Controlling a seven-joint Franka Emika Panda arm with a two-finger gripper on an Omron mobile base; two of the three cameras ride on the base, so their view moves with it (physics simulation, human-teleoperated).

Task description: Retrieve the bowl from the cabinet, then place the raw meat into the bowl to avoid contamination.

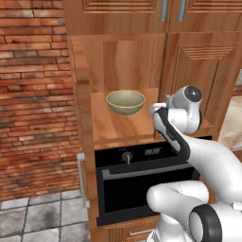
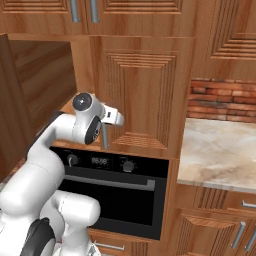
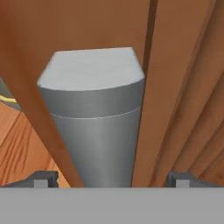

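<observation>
The bowl (image 1: 125,102), pale olive with a thin yellowish rim, sits upright on the shelf of the open cabinet (image 1: 118,61) above the oven. My gripper (image 3: 113,179) is at the left edge of the cabinet's closed right door (image 2: 137,95). It stands open, one fingertip (image 3: 43,178) on each side of the end of that door's grey bar handle (image 3: 94,109), neither touching it. In the left base view my hand (image 1: 158,109) hangs just right of the bowl, level with it. The raw meat is out of view.
The left cabinet door (image 1: 82,118) stands swung open, edge-on, with its handle (image 1: 81,179) low down. A black built-in oven (image 1: 142,184) sits under the shelf. A marble counter (image 2: 220,150) lies to the right, and a brick wall (image 1: 33,94) to the left.
</observation>
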